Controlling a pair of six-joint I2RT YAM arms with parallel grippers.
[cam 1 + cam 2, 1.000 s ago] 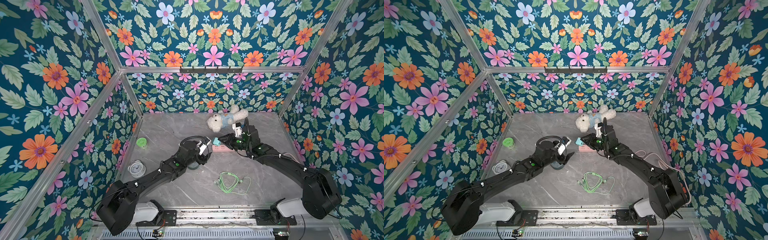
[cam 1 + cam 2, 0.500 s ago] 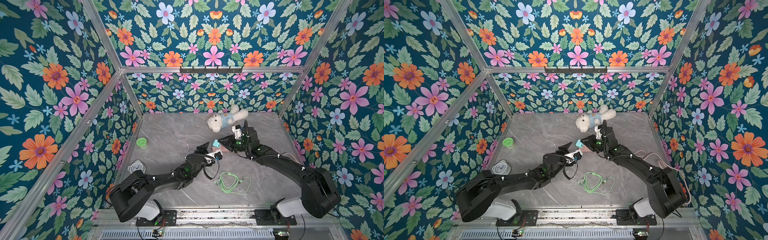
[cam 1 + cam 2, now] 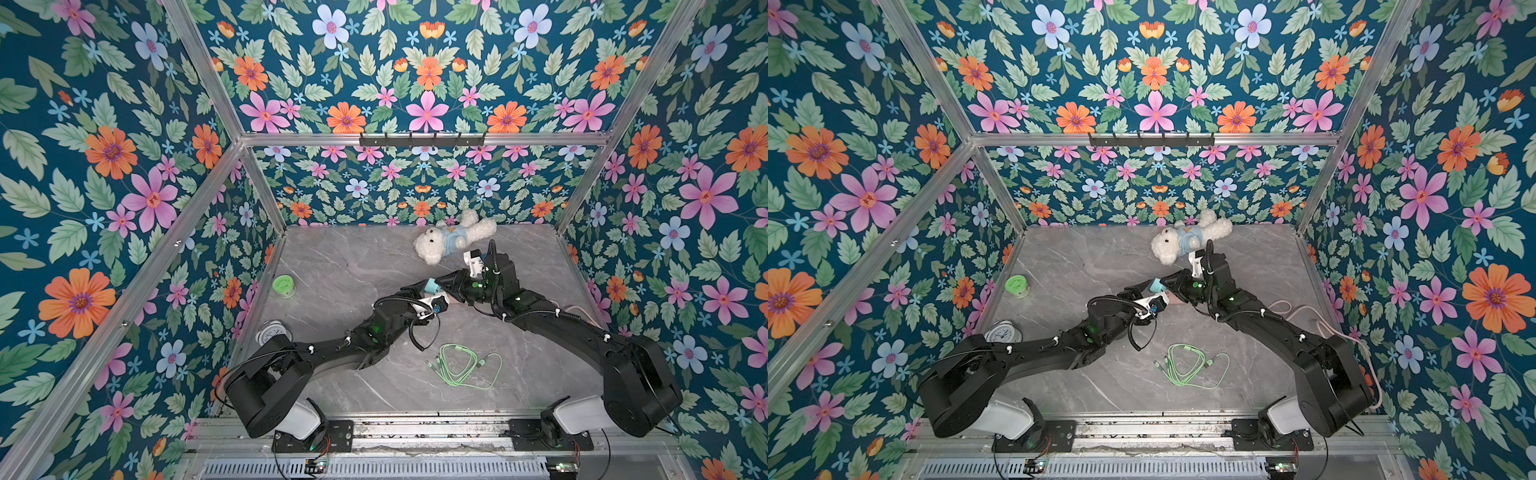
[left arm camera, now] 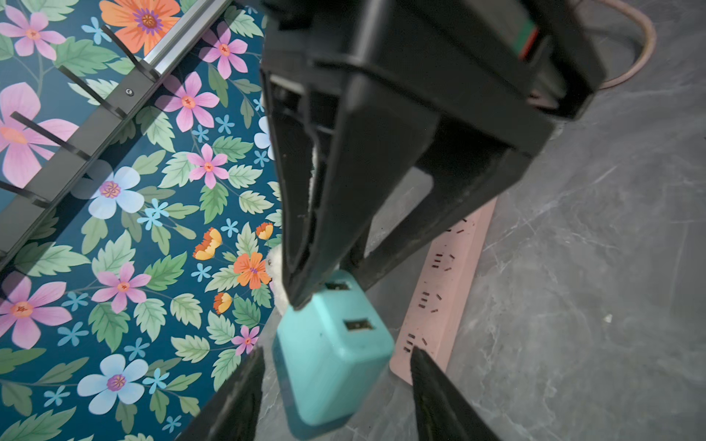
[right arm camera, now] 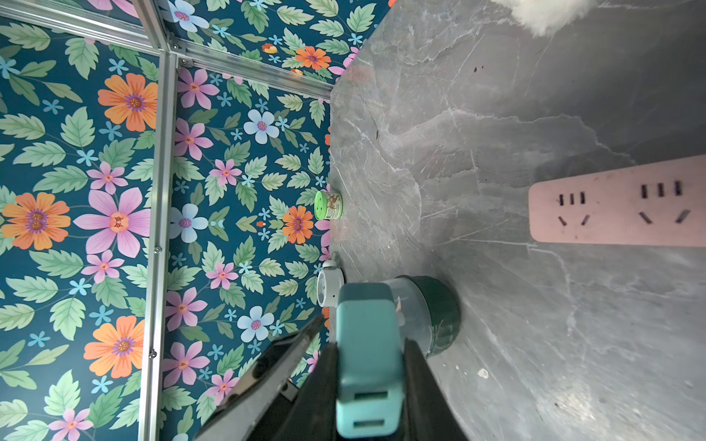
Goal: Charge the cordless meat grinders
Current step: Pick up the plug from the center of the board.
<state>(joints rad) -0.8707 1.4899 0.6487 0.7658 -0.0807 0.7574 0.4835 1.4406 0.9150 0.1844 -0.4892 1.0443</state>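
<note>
The right end effector (image 5: 370, 343) is clamped on a teal charger (image 5: 368, 362), held well above the tabletop (image 3: 332, 257) near its middle. The left end effector (image 4: 336, 351) stands half wide, one finger (image 4: 229, 401) on each side of the charger with a slim gap at both. A pink strip (image 4: 443, 275) lies flat just beside them. The grinder (image 5: 428, 313) stands upright on the tabletop, apart from the strip, towards the clock (image 3: 270, 332) at the left edge; the left arm hides it in both top views. A green cable (image 3: 461, 365) lies coiled nearer the front edge
</note>
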